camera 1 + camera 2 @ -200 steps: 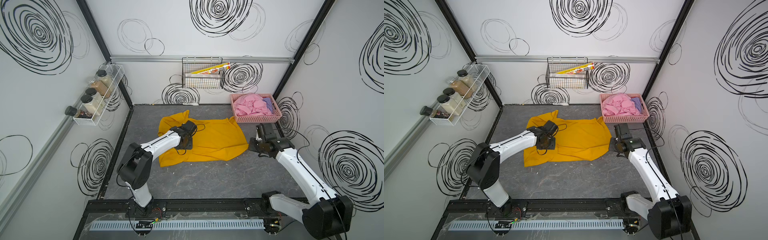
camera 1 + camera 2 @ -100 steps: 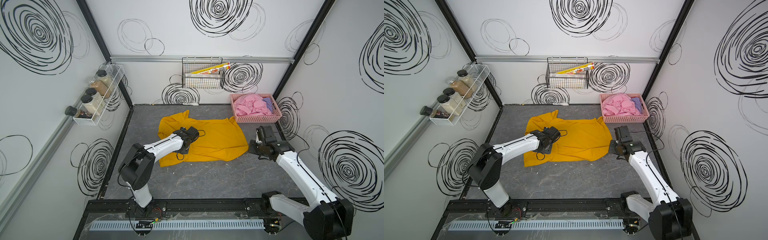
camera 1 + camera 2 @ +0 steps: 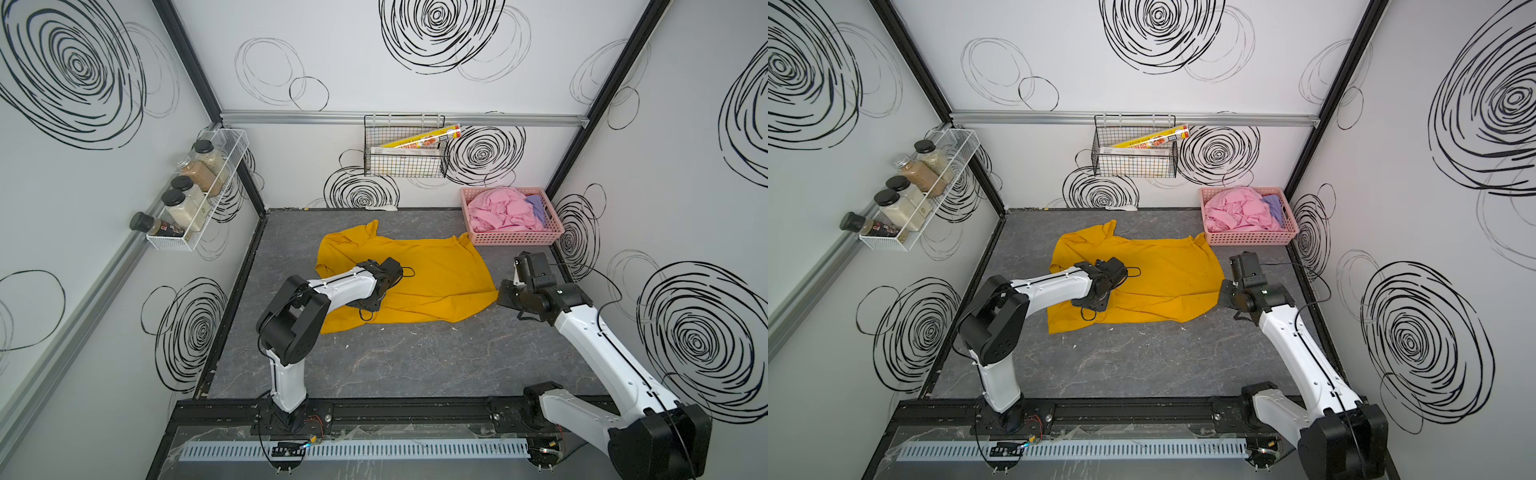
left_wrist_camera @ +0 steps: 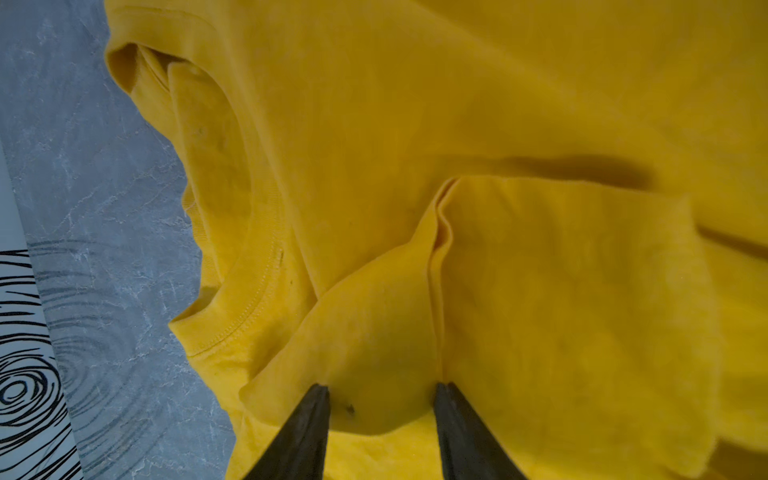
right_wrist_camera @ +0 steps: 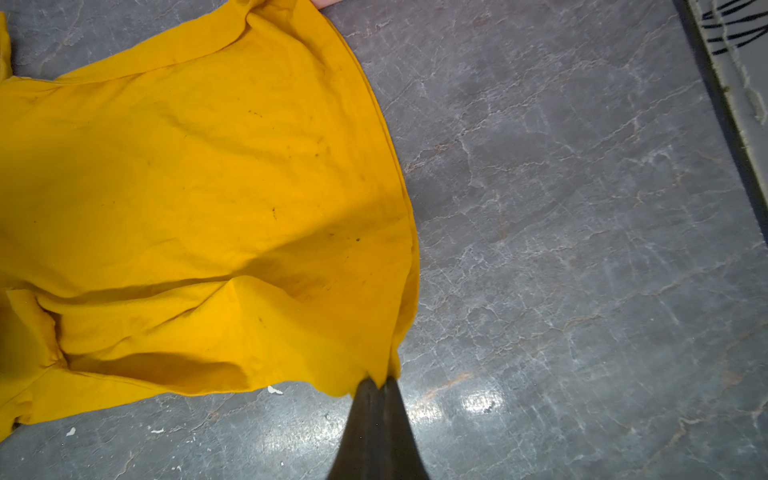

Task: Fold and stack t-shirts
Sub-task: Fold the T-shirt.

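Right wrist view: the right gripper [image 5: 379, 381] is clamped shut on the near right hem corner of the yellow shirt [image 5: 187, 178], which lies spread on the grey table [image 5: 582, 208], long axis left to right, collar at the left. The left gripper [image 4: 380, 390], jaws parted astride a folded sleeve beside the collar, is the arm nearer that end.
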